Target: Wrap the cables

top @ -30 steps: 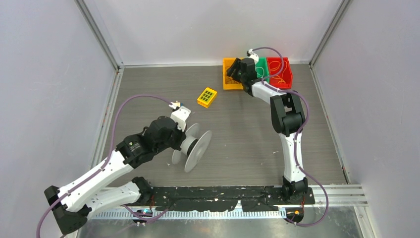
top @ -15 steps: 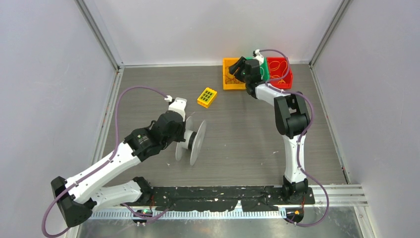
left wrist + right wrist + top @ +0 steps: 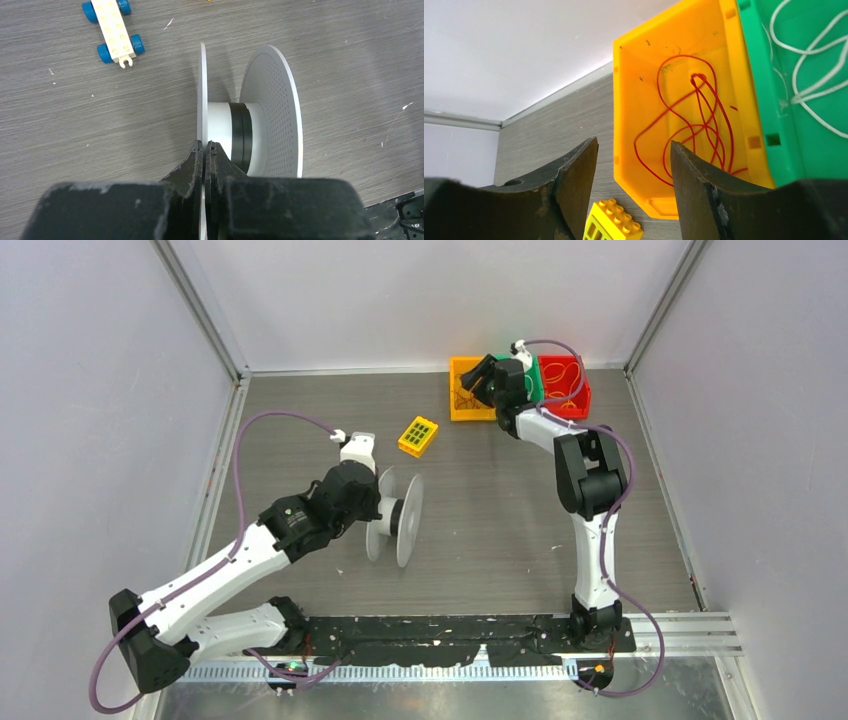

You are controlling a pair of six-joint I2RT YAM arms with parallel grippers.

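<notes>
With the left claw (image 3: 205, 146) pinched shut on the spool (image 3: 272, 107) flange, the empty right claw (image 3: 633, 146) hangs part-open above the red cable (image 3: 698, 76) coiled in the yellow bin (image 3: 634, 85), apparently the pick-up step, which next calls for descending and grasping.

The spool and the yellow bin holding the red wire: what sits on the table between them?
A small yellow toy brick lies on the table between the spool and the yellow bin. The top view shows it.
</notes>
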